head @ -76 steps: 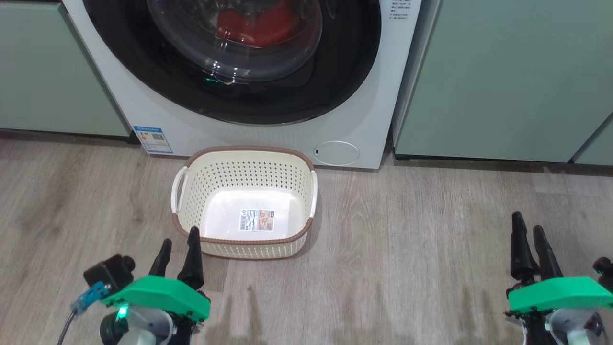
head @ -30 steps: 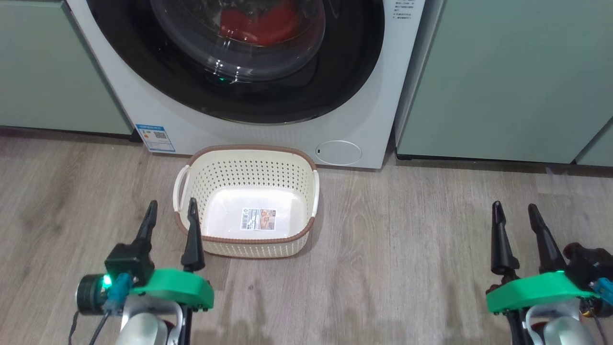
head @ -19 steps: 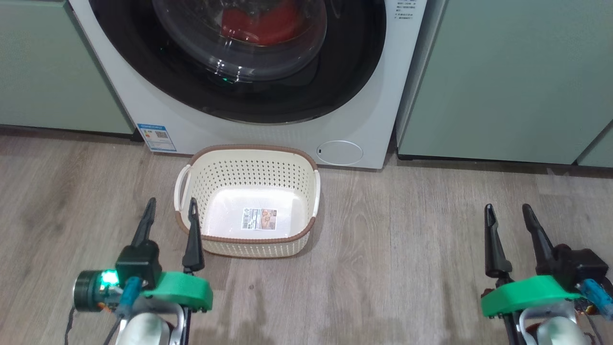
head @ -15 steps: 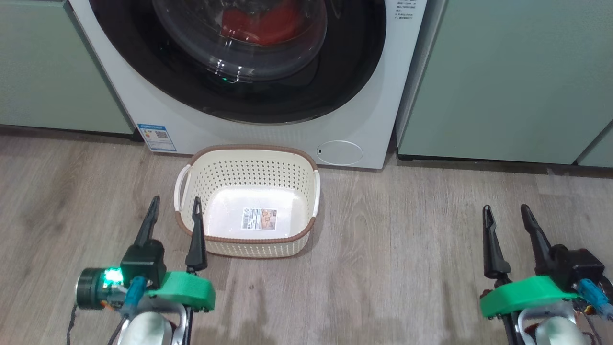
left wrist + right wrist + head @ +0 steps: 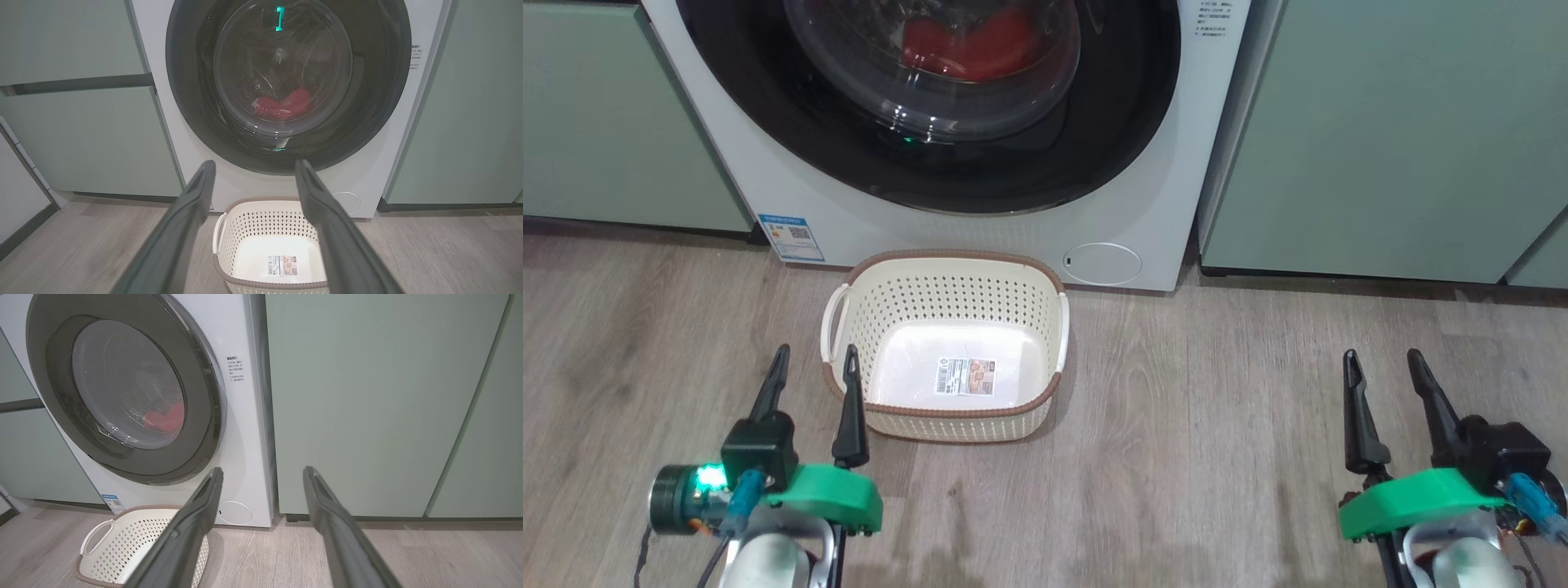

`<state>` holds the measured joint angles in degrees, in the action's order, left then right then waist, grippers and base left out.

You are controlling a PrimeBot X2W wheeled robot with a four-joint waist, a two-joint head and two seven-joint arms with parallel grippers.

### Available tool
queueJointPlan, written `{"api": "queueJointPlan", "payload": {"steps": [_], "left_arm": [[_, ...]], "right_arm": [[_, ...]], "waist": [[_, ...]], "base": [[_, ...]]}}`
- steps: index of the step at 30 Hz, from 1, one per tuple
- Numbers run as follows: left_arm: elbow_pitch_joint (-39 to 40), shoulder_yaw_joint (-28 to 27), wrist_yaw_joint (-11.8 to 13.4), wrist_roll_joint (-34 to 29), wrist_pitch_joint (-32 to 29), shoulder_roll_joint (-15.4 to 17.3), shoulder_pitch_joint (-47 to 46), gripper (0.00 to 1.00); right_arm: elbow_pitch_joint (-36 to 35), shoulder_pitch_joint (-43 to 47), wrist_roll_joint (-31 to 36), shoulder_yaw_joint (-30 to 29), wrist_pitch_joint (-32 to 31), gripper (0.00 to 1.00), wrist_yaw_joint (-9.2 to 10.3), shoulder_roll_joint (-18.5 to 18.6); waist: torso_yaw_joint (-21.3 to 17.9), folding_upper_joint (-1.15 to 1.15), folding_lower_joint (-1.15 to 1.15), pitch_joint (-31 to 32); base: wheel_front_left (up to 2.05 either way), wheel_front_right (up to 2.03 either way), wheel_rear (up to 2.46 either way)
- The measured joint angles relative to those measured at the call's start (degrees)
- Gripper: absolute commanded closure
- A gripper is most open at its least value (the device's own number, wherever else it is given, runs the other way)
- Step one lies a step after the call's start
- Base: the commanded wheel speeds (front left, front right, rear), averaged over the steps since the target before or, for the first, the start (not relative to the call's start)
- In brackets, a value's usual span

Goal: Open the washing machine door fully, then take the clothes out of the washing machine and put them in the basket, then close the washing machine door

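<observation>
The white washing machine (image 5: 768,188) stands ahead, and its black-rimmed door (image 5: 1111,122) lies shut against the front. Red clothes (image 5: 968,45) show through the clear window, low in the drum. The cream basket (image 5: 947,265) sits empty on the floor just before the machine. My left gripper (image 5: 817,351) is open at the basket's near left corner, holding nothing. My right gripper (image 5: 1382,356) is open far to the right, over bare floor. In the left wrist view the left gripper (image 5: 254,163) frames the door (image 5: 380,81), the clothes (image 5: 282,106) and the basket (image 5: 261,200). The right gripper (image 5: 263,469) points at the machine's right edge.
Pale green cabinets (image 5: 1380,131) flank the machine on both sides. A small round white flap (image 5: 1104,263) sits at the machine's lower right. Grey wood floor (image 5: 1217,425) spreads between the basket and my right gripper.
Both wrists have turned since the earliest frame, so each pair of fingers now shows spread side by side. Over the last second the right gripper held still; the door stays shut.
</observation>
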<state>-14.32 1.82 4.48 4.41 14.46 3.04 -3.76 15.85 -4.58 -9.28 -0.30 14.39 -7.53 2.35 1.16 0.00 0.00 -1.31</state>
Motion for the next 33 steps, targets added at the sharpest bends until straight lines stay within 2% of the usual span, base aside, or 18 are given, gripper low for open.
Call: {"api": "queueJointPlan", "payload": {"steps": [12, 14, 15, 20, 29, 33], "left_arm": [[-0.94, -0.91, -0.56, 0.07, 0.00, -0.25, -0.05, 0.00], [-1.03, -0.93, -0.99, 0.08, 0.00, -0.27, -0.07, 0.00], [-1.03, -0.93, -0.99, 0.08, 0.00, -0.27, -0.07, 0.00], [-1.15, -0.69, -0.99, 0.77, 0.00, -0.32, -0.09, 0.00], [-1.04, 1.52, -1.00, 3.31, 0.00, -0.42, -2.00, 0.00], [-0.70, 2.77, -0.96, 4.85, 0.00, -0.44, -4.11, 0.00]], "right_arm": [[-0.03, -0.01, -0.70, 0.37, 0.00, 0.00, 0.00, 0.00], [-0.03, -0.09, -1.78, 0.33, 0.00, 0.75, 0.00, 0.00], [-0.03, -0.09, -1.78, 0.33, 0.00, 1.00, 0.00, 0.00], [2.46, -3.04, -14.46, -1.32, 0.00, 1.00, 0.00, 0.00], [9.73, -16.27, -33.66, -5.91, 0.26, 1.00, 0.00, 0.36], [14.12, -21.60, -49.36, -3.96, 0.26, 1.00, 0.00, 3.77]], "waist": [[-0.15, 0.00, 0.00, -0.03], [-0.16, 0.00, 0.00, -0.07], [-0.16, 0.00, 0.00, -0.07], [-0.04, 0.00, 0.00, -0.59], [1.54, 0.00, 0.00, -4.46], [2.94, 0.00, 0.00, -7.13]], "base": [[0.00, 0.00, 0.00], [0.00, 0.00, 0.00], [0.00, 0.00, 0.00], [0.00, 0.00, 0.00], [0.00, 0.00, 0.00], [0.00, 0.00, 0.00]]}}
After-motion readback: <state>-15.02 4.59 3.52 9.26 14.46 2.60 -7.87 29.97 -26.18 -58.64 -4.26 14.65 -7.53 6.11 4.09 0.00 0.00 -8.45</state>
